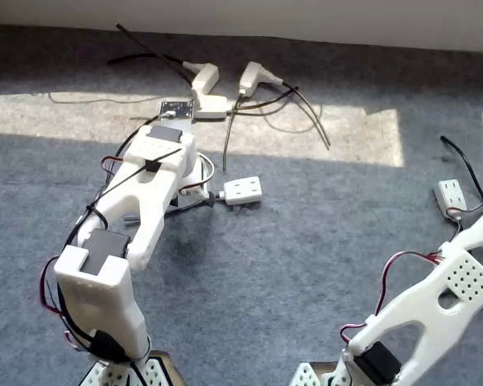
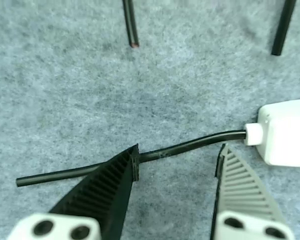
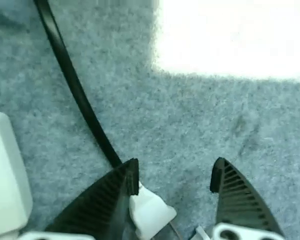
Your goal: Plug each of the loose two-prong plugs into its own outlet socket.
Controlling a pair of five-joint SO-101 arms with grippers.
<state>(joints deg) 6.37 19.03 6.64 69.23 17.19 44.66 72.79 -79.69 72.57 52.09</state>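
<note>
Two white two-prong plugs (image 1: 205,77) (image 1: 253,78) lie at the far side of the carpet, their black cords trailing. A white outlet socket (image 1: 243,190) lies mid-carpet, just beyond my left arm (image 1: 149,189). In the left wrist view my left gripper (image 2: 179,150) is open, with the socket's black cord (image 2: 190,145) running across from one finger to the other, right beside the socket block (image 2: 285,132). A second outlet socket (image 1: 451,195) lies at the right edge. My right gripper (image 3: 176,165) is open above the carpet, with this socket (image 3: 5,175) to one side and a small white piece (image 3: 147,212) against one finger.
A third white block (image 1: 211,105) sits just in front of the plugs. Loose cord ends (image 2: 131,25) (image 2: 282,27) lie on the carpet ahead of the left gripper. A black cord (image 3: 75,85) runs past the right gripper. A sunlit band (image 1: 362,133) crosses the grey carpet.
</note>
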